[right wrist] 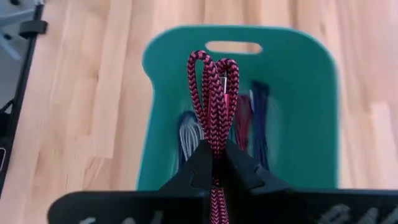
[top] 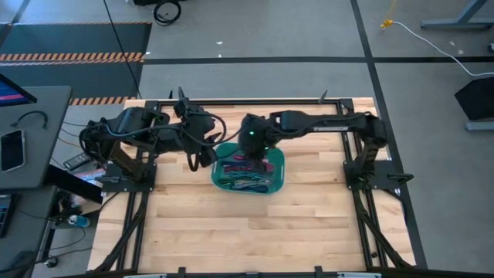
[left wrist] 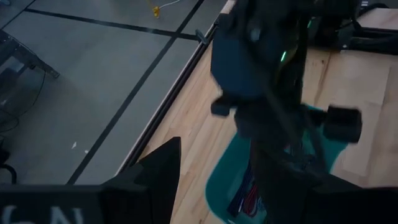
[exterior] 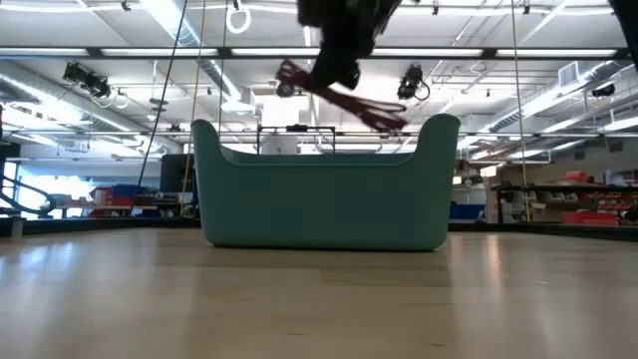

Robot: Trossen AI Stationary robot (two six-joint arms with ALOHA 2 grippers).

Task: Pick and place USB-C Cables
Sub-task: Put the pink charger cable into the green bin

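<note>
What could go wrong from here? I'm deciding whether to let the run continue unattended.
1. The right gripper is shut on the magenta cable above the teal bin; its long loops could catch the rim or drape outside on release.
2. The braided cable might slip from the narrow pinch.
3. The left gripper, open, waits close beside the bin, so the arms could crowd each other.

Grey floor [top: 255,31] with black tape lines, desk [top: 31,131], ceiling strip lights [exterior: 179,25]
</note>
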